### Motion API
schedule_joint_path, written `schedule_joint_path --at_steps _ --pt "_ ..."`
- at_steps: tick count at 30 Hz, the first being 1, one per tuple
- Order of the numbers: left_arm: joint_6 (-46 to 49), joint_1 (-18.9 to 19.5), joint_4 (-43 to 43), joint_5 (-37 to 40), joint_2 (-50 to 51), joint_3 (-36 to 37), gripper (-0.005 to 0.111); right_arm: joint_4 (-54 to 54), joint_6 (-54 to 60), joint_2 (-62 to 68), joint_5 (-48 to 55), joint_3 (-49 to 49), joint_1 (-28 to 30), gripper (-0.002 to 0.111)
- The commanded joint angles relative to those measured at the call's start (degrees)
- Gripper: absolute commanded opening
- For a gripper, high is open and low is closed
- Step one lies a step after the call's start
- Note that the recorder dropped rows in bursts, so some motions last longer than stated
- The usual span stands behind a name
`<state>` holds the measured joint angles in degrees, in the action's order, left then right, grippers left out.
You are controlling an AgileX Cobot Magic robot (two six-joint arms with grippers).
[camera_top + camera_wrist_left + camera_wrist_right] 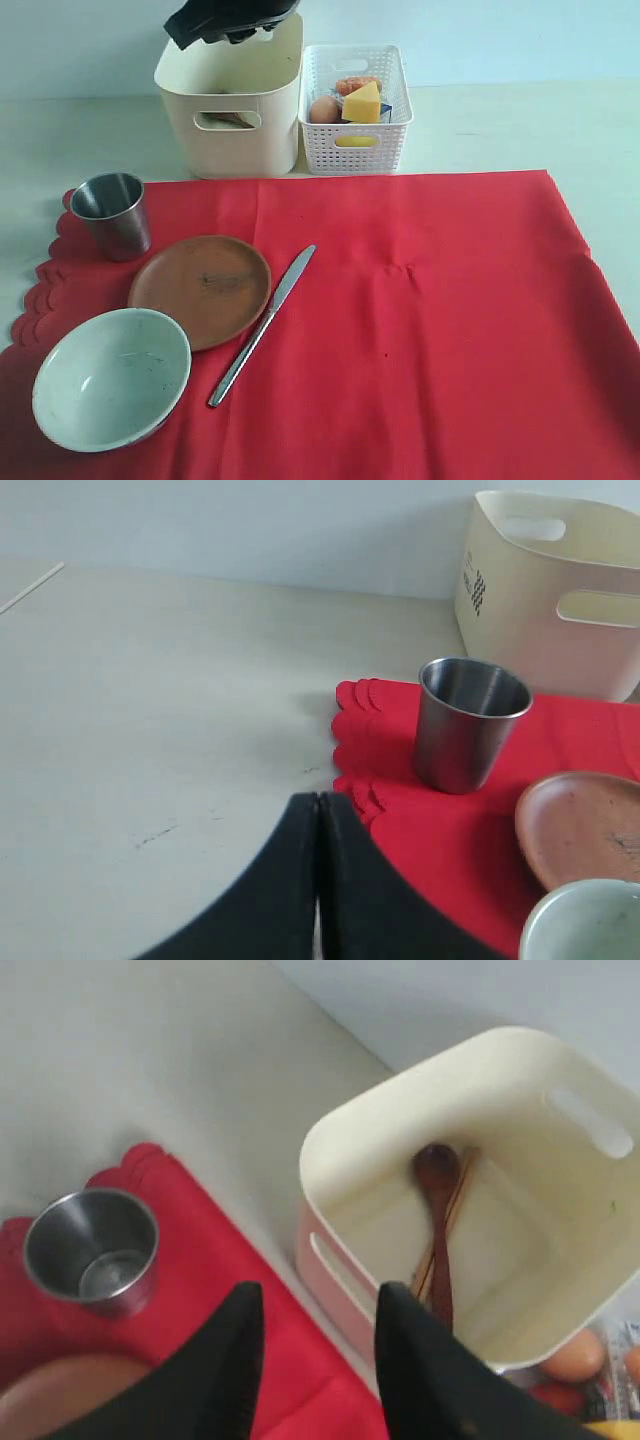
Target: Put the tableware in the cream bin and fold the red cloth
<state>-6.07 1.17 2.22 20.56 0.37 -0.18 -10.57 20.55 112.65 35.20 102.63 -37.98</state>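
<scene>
The red cloth (420, 320) covers the table front, scalloped edge at the left. On it stand the steel cup (112, 214), brown plate (200, 290), pale bowl (112, 378) and metal knife (263, 323). Behind it stands the cream bin (232, 100), and the right wrist view shows the dark wooden spoon (438, 1228) and chopsticks (452, 1208) lying inside it. My right gripper (318, 1300) hangs open and empty above the bin's front wall; the arm (232, 20) shows over the bin. My left gripper (319, 802) is shut and empty, off the cloth's scalloped edge, near the steel cup (470, 723).
A white lattice basket (355, 110) right of the bin holds an egg (324, 109), a cheese wedge (363, 103) and other food. Bare pale table (150, 710) lies left of the cloth.
</scene>
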Motion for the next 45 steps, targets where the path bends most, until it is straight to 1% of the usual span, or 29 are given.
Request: schedule_joint_path --at_steps 1,7,13,18,24,28,33,43,45 --pt "-0.1 0.0 0.2 -0.4 -0.4 0.2 0.0 0.0 -0.8 -3.3 9.4 0.5 0.1 0.035" --pt "-0.1 0.0 0.2 -0.4 -0.4 0.2 0.0 0.9 -4.1 -6.9 17.8 0.5 0.1 0.029" --pt "-0.1 0.0 0.2 -0.4 -0.4 0.2 0.0 4.6 -7.3 -11.0 24.9 0.5 0.1 0.019" --pt "-0.1 0.0 0.2 -0.4 -0.4 0.2 0.0 5.6 -7.3 -14.5 31.0 0.3 0.1 0.0" --pt "-0.1 0.0 0.2 -0.4 -0.4 0.2 0.0 6.7 -8.4 -20.4 30.8 -5.2 0.1 0.0" --pt "-0.1 0.0 0.2 -0.4 -0.4 0.2 0.0 7.1 -8.6 -25.6 29.9 -10.9 0.1 0.0" --pt "-0.1 0.0 0.2 -0.4 -0.4 0.2 0.0 10.2 -10.7 -33.0 27.5 -18.4 0.1 0.0" --pt "-0.1 0.0 0.2 -0.4 -0.4 0.2 0.0 11.2 -13.1 -52.0 23.9 -32.5 0.1 0.0" --pt "-0.1 0.0 0.2 -0.4 -0.4 0.2 0.0 11.2 -13.2 -58.1 22.3 -36.6 0.1 0.0"
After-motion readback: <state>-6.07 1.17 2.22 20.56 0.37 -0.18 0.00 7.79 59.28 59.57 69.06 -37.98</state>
